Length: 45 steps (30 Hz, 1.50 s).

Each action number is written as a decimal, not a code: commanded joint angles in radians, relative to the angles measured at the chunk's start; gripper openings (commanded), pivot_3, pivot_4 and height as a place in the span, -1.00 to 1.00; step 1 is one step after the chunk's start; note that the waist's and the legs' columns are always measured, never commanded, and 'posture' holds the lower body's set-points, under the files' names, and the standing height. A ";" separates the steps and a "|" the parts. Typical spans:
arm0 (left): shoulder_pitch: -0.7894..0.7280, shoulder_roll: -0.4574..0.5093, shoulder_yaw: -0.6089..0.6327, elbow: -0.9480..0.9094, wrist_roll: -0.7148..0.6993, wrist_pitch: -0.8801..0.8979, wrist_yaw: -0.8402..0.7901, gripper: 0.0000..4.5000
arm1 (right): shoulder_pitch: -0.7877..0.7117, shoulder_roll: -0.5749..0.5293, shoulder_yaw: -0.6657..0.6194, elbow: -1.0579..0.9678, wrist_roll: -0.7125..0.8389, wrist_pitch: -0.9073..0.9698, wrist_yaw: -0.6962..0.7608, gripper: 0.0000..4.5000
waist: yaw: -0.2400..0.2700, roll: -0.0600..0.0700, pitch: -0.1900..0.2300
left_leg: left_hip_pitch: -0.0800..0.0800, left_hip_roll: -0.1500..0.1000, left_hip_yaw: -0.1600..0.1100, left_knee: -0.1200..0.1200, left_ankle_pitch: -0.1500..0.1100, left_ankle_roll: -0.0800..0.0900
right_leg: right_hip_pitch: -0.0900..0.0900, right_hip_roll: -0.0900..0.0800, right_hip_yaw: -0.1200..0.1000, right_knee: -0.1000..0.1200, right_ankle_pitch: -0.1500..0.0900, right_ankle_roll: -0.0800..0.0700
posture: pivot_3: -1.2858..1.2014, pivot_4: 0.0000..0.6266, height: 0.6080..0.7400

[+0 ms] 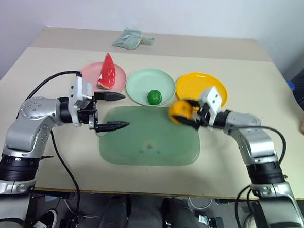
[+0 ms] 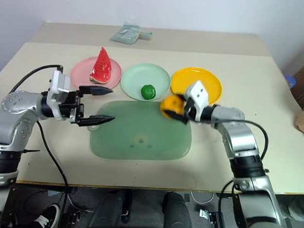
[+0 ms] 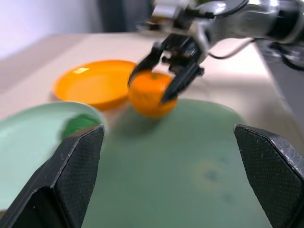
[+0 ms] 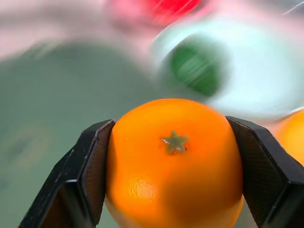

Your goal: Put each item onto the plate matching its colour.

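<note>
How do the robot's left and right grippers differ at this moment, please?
The left gripper stands open and holds nothing, while the right gripper is shut on the orange. The left gripper sits at the mat's left edge near the pink plate, whereas the right gripper is at the mat's right side beside the yellow-orange plate. Both have two black fingers and point inward over the mat.

Red watermelon wedge [image 1: 107, 72] with green rind stands on the pink plate [image 1: 91, 70] upper left, bumpy dark-green ball [image 1: 154, 97] sits on the mint plate [image 1: 141, 82] at centre, round orange [image 1: 180, 111] is clamped in the right gripper [image 1: 185, 114] just beside the yellow-orange plate [image 1: 196, 84].
</note>
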State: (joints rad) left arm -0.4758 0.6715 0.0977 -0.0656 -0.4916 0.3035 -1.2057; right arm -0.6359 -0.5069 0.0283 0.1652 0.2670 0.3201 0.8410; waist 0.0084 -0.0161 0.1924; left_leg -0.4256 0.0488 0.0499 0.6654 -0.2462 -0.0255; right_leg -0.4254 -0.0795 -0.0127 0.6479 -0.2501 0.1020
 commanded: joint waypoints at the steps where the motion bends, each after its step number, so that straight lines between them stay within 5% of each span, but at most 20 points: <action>1: -0.032 -0.036 -0.014 0.021 0.049 -0.014 0.105 1.00 | -0.085 0.020 -0.054 0.110 -0.072 -0.119 -0.144 0.35 | 0.001 0.000 0.000 | 0.000 0.000 0.000 0.000 0.000 0.000 | 0.000 0.000 0.000 0.000 0.000 0.000 | 0.03 -0.52 0.96; 11: -0.012 -0.090 -0.011 -0.002 -0.001 0.058 0.172 1.00 | -0.196 0.110 -0.035 0.443 -0.176 -0.258 -0.286 0.35 | -0.022 0.000 0.000 | 0.000 0.000 0.000 -0.001 0.000 0.000 | -0.001 0.000 0.000 0.000 0.000 0.000 | 0.03 -0.52 0.96; 14: -0.001 -0.091 -0.014 -0.011 0.005 0.051 0.177 1.00 | -0.209 0.107 -0.041 0.474 -0.170 -0.277 -0.269 0.98 | -0.024 0.000 0.000 | 0.000 0.000 0.000 -0.002 0.000 0.000 | -0.001 0.000 0.000 -0.001 0.000 0.000 | 0.03 -0.52 0.96; 20: 0.003 -0.079 -0.006 -0.022 -0.008 0.065 0.168 1.00 | -0.231 0.082 -0.094 0.443 -0.141 -0.323 -0.273 0.98 | -0.022 0.000 0.000 | 0.000 0.000 0.000 -0.002 0.000 0.000 | -0.001 0.000 0.000 0.000 0.000 0.000 | 0.03 -0.52 0.96; 23: 0.002 -0.075 0.002 -0.026 -0.035 0.064 0.143 1.00 | -0.224 0.077 -0.138 0.377 -0.076 -0.323 -0.233 0.98 | -0.022 0.000 0.000 | 0.000 0.000 0.000 -0.002 0.000 0.000 | -0.001 0.000 0.000 -0.001 0.000 0.000 | 0.03 -0.52 0.96; 26: 0.014 -0.046 0.014 -0.032 -0.073 0.051 0.068 1.00 | -0.139 0.045 -0.160 0.151 0.090 -0.213 -0.040 0.98 | -0.021 0.000 0.000 | 0.000 0.000 0.000 -0.002 0.000 0.000 | -0.001 0.000 0.000 -0.001 0.000 0.000 | 0.03 -0.52 0.96; 35: 0.044 0.057 0.084 0.096 -0.130 0.028 -0.105 1.00 | 0.267 -0.210 -0.131 -0.387 0.325 0.039 0.311 0.98 | -0.018 0.000 0.000 | 0.000 0.000 0.000 -0.002 0.000 0.000 | 0.000 -0.001 0.000 -0.001 0.000 0.000 | 0.03 -0.52 0.96; 45: 0.081 0.061 0.080 0.105 -0.111 0.009 -0.106 1.00 | 0.373 -0.243 -0.117 -0.470 0.284 0.005 0.319 0.98 | -0.016 0.000 0.000 | 0.000 0.000 0.000 -0.001 0.000 0.001 | 0.000 -0.001 0.000 -0.001 0.000 0.000 | 0.03 -0.52 0.96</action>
